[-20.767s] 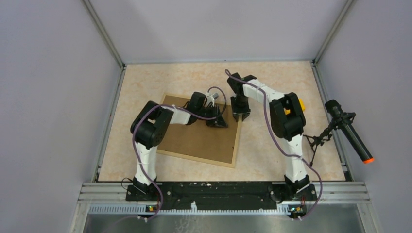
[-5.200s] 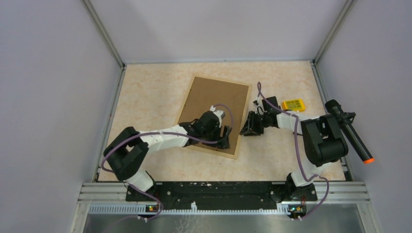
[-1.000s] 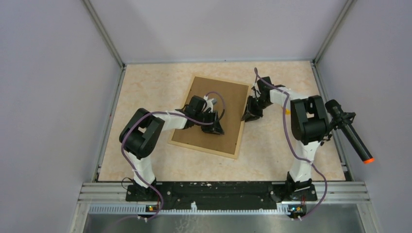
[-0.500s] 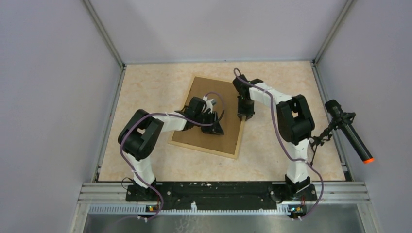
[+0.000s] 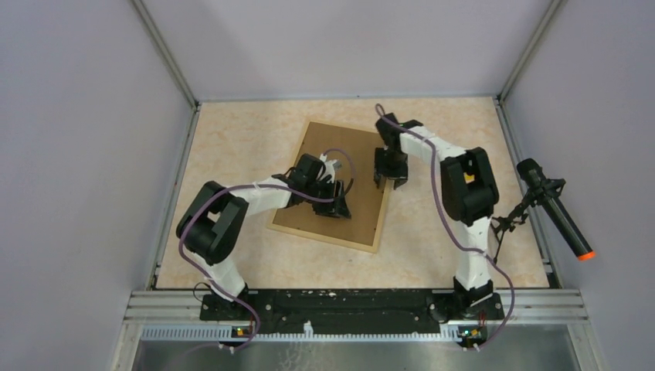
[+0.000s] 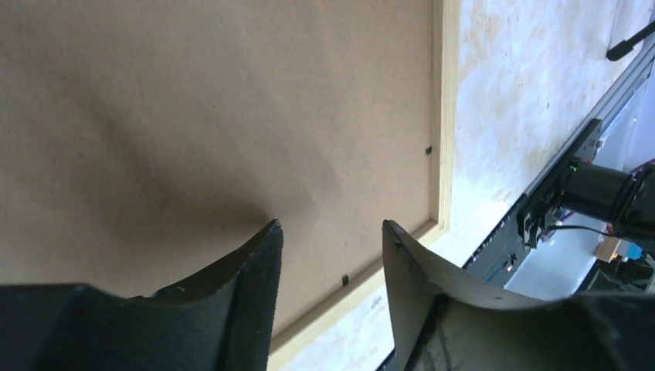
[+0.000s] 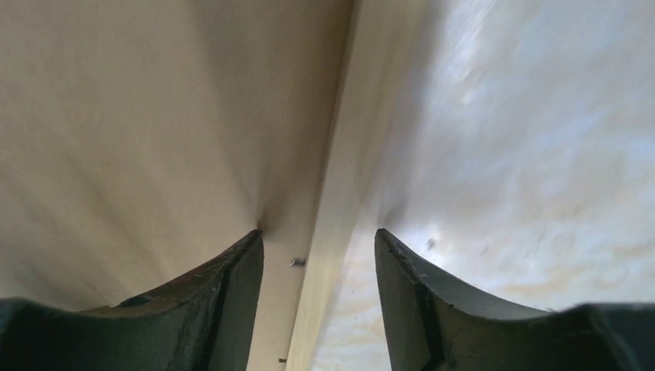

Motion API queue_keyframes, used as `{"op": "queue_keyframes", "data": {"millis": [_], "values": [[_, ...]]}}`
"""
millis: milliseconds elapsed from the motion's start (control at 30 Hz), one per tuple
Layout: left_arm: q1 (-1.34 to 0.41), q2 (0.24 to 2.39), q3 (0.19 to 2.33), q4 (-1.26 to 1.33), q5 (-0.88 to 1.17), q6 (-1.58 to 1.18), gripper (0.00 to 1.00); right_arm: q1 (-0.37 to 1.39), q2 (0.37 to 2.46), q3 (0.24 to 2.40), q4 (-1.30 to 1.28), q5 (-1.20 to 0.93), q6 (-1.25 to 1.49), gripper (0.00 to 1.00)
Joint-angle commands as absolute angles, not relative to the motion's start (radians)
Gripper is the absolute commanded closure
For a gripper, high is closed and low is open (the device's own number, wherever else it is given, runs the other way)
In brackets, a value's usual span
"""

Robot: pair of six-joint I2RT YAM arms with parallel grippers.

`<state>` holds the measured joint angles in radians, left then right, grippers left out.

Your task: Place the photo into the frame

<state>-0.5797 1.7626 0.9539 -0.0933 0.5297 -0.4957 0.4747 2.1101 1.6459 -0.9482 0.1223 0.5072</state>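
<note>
The frame (image 5: pixel 363 232) lies back-up on the table, light wood rim around a brown board back (image 5: pixel 349 145). The photo is hidden. My left gripper (image 5: pixel 337 202) is open, resting low on the board near the frame's middle; in the left wrist view the board (image 6: pixel 193 108) and the rim (image 6: pixel 446 116) show past its open fingers (image 6: pixel 247 278). My right gripper (image 5: pixel 390 171) is open at the frame's right edge. In the right wrist view its fingers (image 7: pixel 232 294) straddle the wood rim (image 7: pixel 340 193), with small metal tabs (image 7: pixel 296 263) beside the rim.
A black microphone with an orange tip (image 5: pixel 558 209) stands on a tripod at the right edge. Metal rails (image 5: pixel 170 185) border the table. A yellow object is mostly hidden behind the right arm (image 5: pixel 463 182).
My right gripper moved left from beside the frame onto its right edge over the last second. My left gripper shifted slightly on the board. The frame has stayed put over the last second.
</note>
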Motion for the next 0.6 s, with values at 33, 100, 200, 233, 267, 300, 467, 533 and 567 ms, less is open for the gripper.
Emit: {"op": "queue_keyframes", "data": {"millis": [33, 100, 200, 233, 267, 300, 467, 533, 567], "values": [[-0.582, 1.654, 0.997, -0.161, 0.613, -0.439, 0.40, 0.280, 2.113, 1.641, -0.788, -0.327, 0.374, 0.50], [-0.583, 1.669, 1.027, -0.144, 0.660, -0.462, 0.39, 0.279, 2.127, 1.632, -0.774, -0.287, 0.366, 0.51], [-0.582, 1.705, 1.081, -0.141, 0.668, -0.482, 0.39, 0.285, 2.165, 1.641, -0.761, -0.211, 0.393, 0.58], [-0.582, 1.718, 1.102, -0.148, 0.657, -0.487, 0.39, 0.292, 2.181, 1.643, -0.760, -0.183, 0.397, 0.60], [-0.579, 1.732, 1.124, -0.158, 0.630, -0.495, 0.40, 0.299, 2.187, 1.638, -0.756, -0.161, 0.403, 0.62], [-0.577, 1.752, 1.145, -0.173, 0.599, -0.503, 0.40, 0.309, 2.196, 1.630, -0.751, -0.143, 0.410, 0.65], [-0.563, 1.859, 1.233, -0.155, 0.556, -0.557, 0.41, 0.404, 2.057, 1.391, -0.663, -0.053, 0.532, 0.78], [-0.560, 1.905, 1.264, -0.133, 0.569, -0.574, 0.42, 0.429, 1.935, 1.200, -0.544, -0.110, 0.617, 0.81], [-0.558, 1.924, 1.280, -0.118, 0.579, -0.581, 0.42, 0.436, 1.882, 1.119, -0.476, -0.150, 0.655, 0.81]]}}
